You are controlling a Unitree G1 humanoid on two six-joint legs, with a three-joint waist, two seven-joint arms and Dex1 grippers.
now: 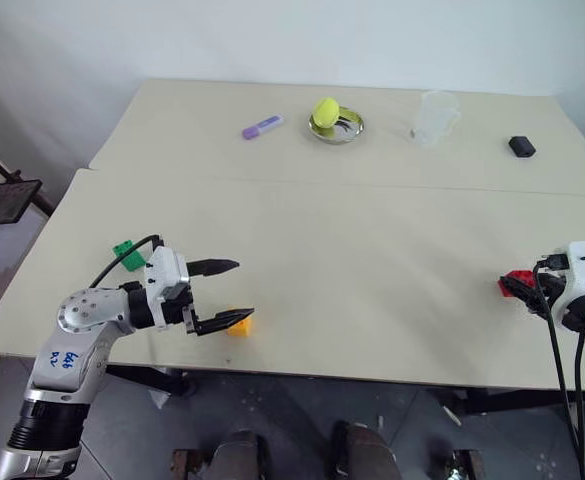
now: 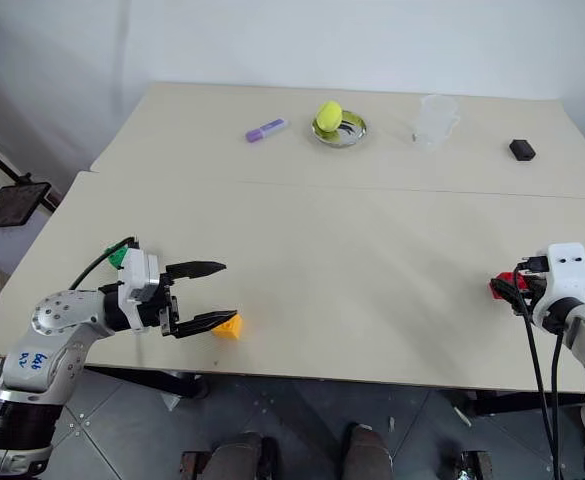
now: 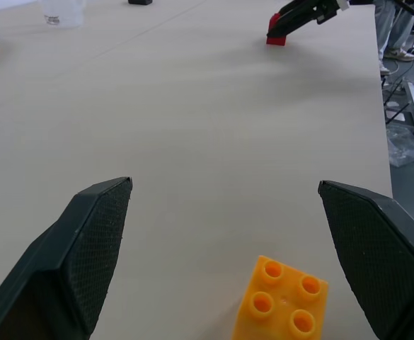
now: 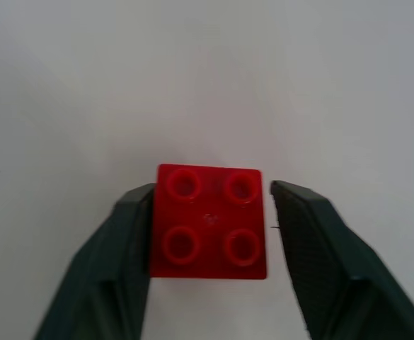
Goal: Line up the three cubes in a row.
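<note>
The red cube (image 4: 209,221) sits on the table near the right edge, and my right gripper (image 4: 212,188) is closing on it, one finger on each side. It also shows as the red cube (image 1: 517,281) in the head view. The orange-yellow cube (image 1: 238,327) lies near the table's front edge at the left. My left gripper (image 1: 244,290) hovers open just behind the orange-yellow cube (image 3: 284,308), holding nothing. The green cube (image 1: 124,250) lies by the left edge, partly hidden behind my left wrist.
On the far table stand a purple marker (image 1: 262,126), a metal bowl (image 1: 350,131) holding a yellow-green ball, a clear cup (image 1: 434,118) and a small black block (image 1: 521,147). A seam (image 1: 372,185) runs between the two tabletops.
</note>
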